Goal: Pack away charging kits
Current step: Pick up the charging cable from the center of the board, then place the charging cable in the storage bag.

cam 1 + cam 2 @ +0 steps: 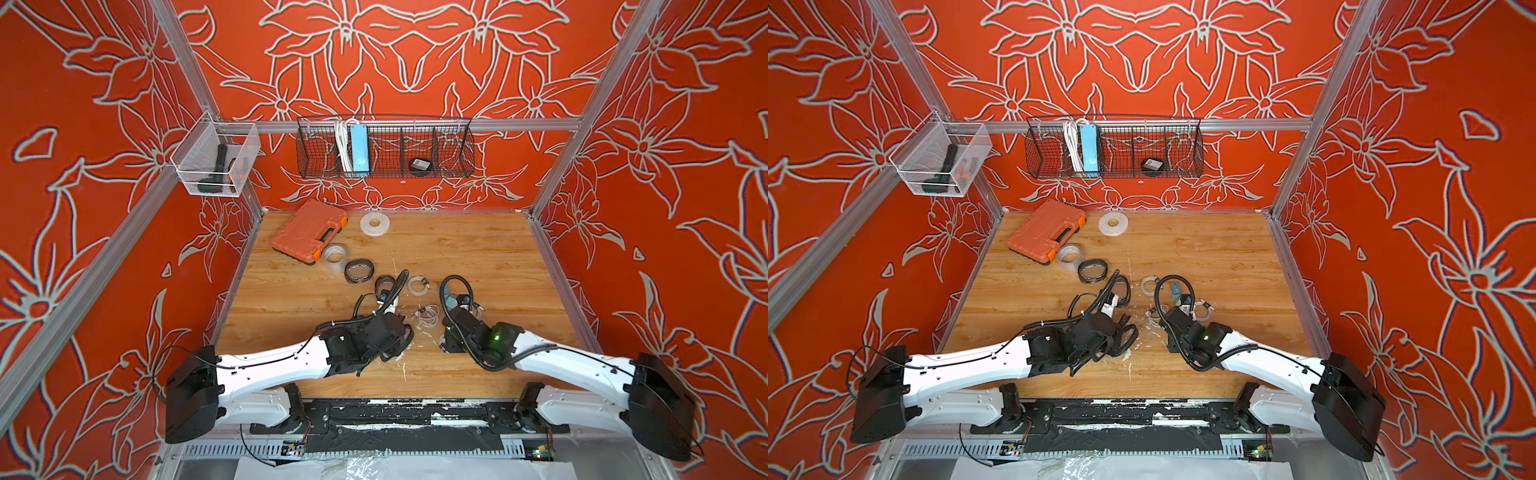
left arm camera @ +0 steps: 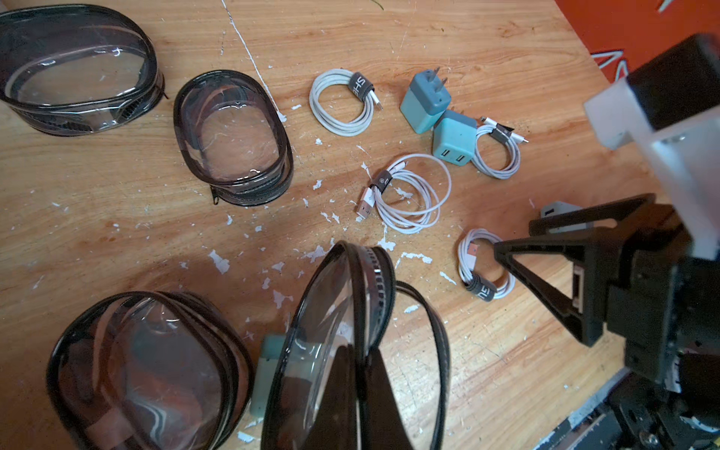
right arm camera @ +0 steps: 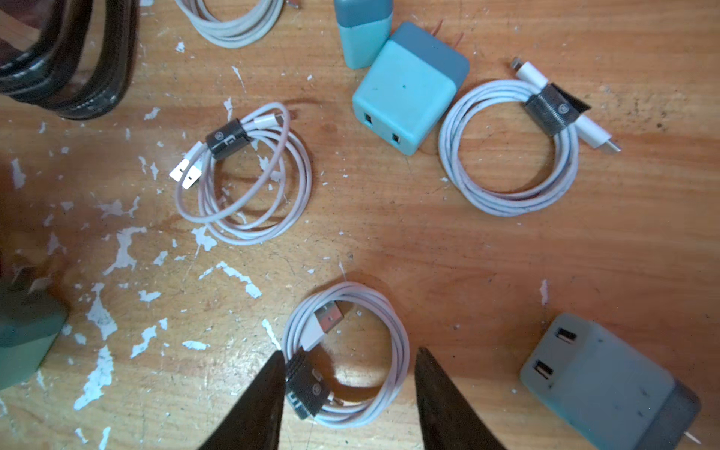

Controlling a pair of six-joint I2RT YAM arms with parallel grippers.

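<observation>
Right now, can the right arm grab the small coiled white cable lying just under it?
Probably yes: the right gripper stands open astride the small coiled white cable, with nothing between them.

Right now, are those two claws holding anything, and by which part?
The left gripper pinches an open pouch by its black zipper rim. The right gripper holds nothing yet: its open jaws straddle a coiled white cable.
</observation>
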